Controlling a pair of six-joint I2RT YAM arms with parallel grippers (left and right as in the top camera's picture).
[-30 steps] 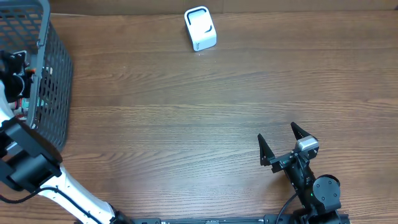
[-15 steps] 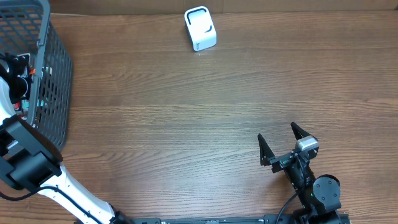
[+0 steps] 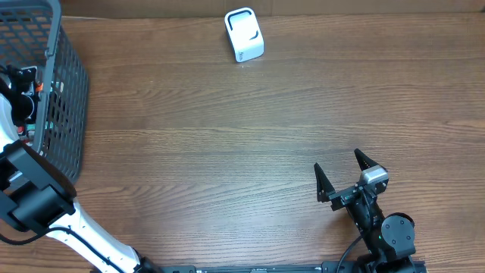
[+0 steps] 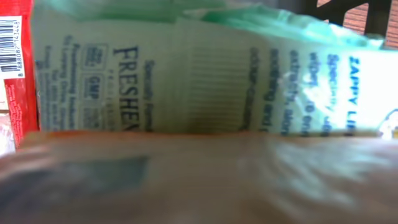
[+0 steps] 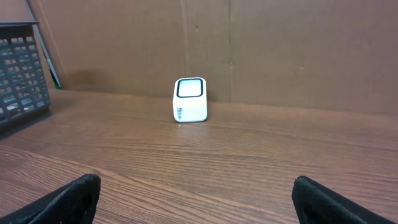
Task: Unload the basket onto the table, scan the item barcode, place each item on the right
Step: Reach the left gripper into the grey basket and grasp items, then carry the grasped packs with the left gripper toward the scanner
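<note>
A green packet [image 4: 205,81] fills the left wrist view, with a red pack [image 4: 15,74] bearing a barcode at its left. The left gripper [image 3: 23,85] is in the basket [image 3: 70,98] at the far left, and its jaws cannot be told. The right gripper [image 3: 337,159], near right, is spread wide and faces the scanner [image 3: 244,34] at the far edge.

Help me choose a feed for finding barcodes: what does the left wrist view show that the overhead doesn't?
Only left wrist: a green-and-white packet with blue print, and a red pack bearing a barcode. Only overhead: the white scanner, the open right hand, the left arm at the basket. Shared: likely just the basket, a dark sliver top right at the wrist.
</note>
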